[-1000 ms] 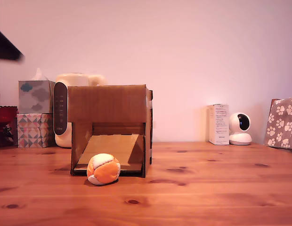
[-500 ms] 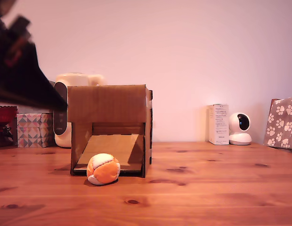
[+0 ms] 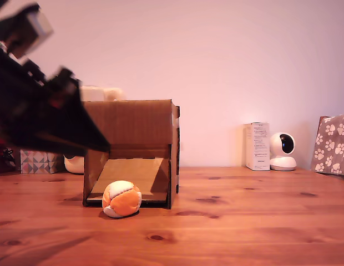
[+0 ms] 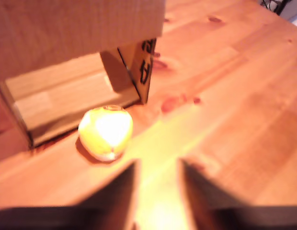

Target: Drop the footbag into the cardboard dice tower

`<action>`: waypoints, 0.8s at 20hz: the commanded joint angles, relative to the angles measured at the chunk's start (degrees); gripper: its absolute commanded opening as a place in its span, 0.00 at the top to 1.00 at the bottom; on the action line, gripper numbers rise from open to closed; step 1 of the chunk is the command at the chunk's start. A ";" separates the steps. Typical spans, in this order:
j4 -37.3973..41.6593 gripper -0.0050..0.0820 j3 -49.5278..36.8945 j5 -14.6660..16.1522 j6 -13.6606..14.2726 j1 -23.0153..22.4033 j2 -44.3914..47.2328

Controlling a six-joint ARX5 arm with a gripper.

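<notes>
Ahead, footbag [image 4: 106,132] at cardboard dice tower [image 3: 130,149] front edge, jaws parted and empty, well short.

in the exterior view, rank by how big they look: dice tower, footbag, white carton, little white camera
1. cardboard dice tower, clearly largest.
2. white carton.
3 and 4. footbag and white camera look about alike; the footbag sits nearer the lens, so their true order is unsure.
</notes>
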 commanded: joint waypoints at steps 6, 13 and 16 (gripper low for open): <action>12.33 0.09 -0.66 -2.95 -0.07 -0.20 9.90; 25.27 0.09 -0.52 -5.92 -0.31 0.26 22.86; 27.02 0.09 0.15 -5.75 -1.29 0.48 26.36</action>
